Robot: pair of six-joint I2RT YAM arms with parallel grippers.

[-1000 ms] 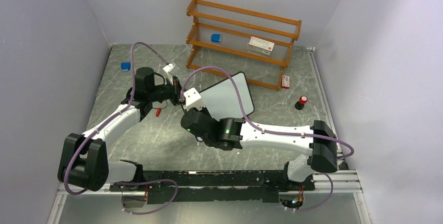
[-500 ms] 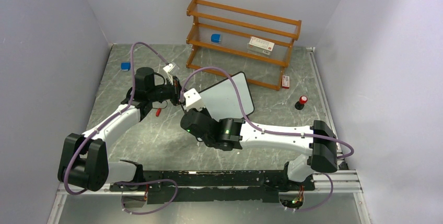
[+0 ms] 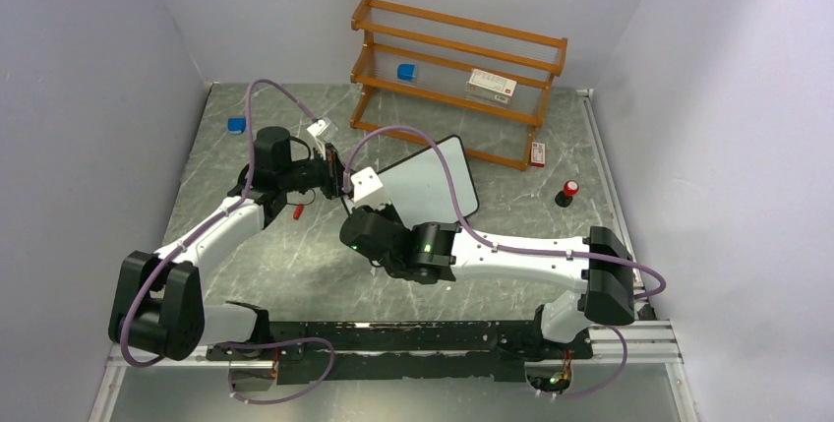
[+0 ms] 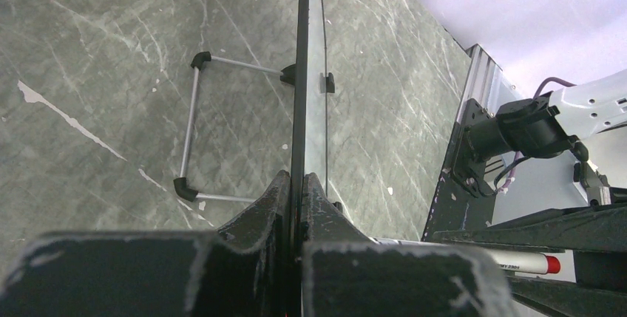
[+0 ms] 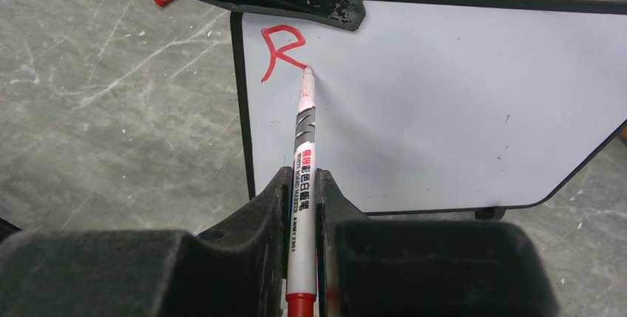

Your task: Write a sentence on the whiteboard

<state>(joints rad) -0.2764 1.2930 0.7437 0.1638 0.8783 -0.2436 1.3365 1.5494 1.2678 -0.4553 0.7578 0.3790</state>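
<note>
The whiteboard (image 3: 433, 181) stands tilted on the table in front of the shelf. My left gripper (image 3: 337, 172) is shut on its left edge; the left wrist view shows the black frame (image 4: 302, 73) edge-on, pinched in the gripper (image 4: 299, 178). My right gripper (image 5: 302, 176) is shut on a white marker (image 5: 304, 132) with a red end. The marker's tip touches the whiteboard (image 5: 444, 103) just below and right of a red letter R (image 5: 279, 51) near the top left corner. From above, the right gripper (image 3: 372, 208) sits at the board's lower left.
A wooden shelf (image 3: 457, 78) at the back holds a blue object (image 3: 406, 72) and a white-and-red box (image 3: 491, 85). On the table lie a blue block (image 3: 236, 125), a small box (image 3: 537, 153), a red-topped black item (image 3: 567, 193) and a small red piece (image 3: 297, 211).
My right wrist has shifted slightly to the right along the board with the marker. The left arm and the whiteboard have stayed put.
</note>
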